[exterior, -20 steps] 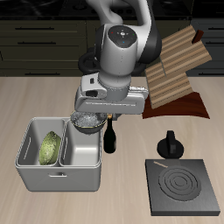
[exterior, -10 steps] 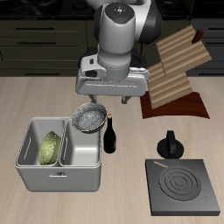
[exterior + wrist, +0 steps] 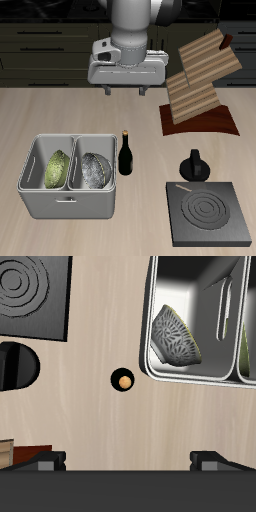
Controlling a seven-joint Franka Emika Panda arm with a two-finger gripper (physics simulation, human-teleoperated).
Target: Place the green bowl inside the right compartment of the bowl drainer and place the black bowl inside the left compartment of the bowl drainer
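Observation:
The bowl drainer (image 3: 68, 205) stands near the table's front edge with a bowl in each well. The green bowl (image 3: 58, 168) leans on edge in the well farther from the dark bottle. In the well beside the bottle, the black bowl (image 3: 95, 170) rests tilted, and the wrist view also shows this black bowl (image 3: 176, 336) against the drainer's wall (image 3: 195, 377). My gripper (image 3: 125, 90) hangs open and empty, high above the table and behind the drainer. Its fingertips (image 3: 46, 461) hold nothing, and the gripper (image 3: 128, 461) is apart from both bowls.
A dark bottle (image 3: 126, 153) stands upright right beside the drainer; the wrist view shows the bottle's top (image 3: 123, 381). A black stove plate (image 3: 208, 215) and a black knobbed lid (image 3: 194, 165) sit toward the front. A wooden rack (image 3: 200, 85) stands farther back.
The black bowl has left my gripper and now lies in the drainer well beside the bottle. My gripper has opened, risen and drawn back.

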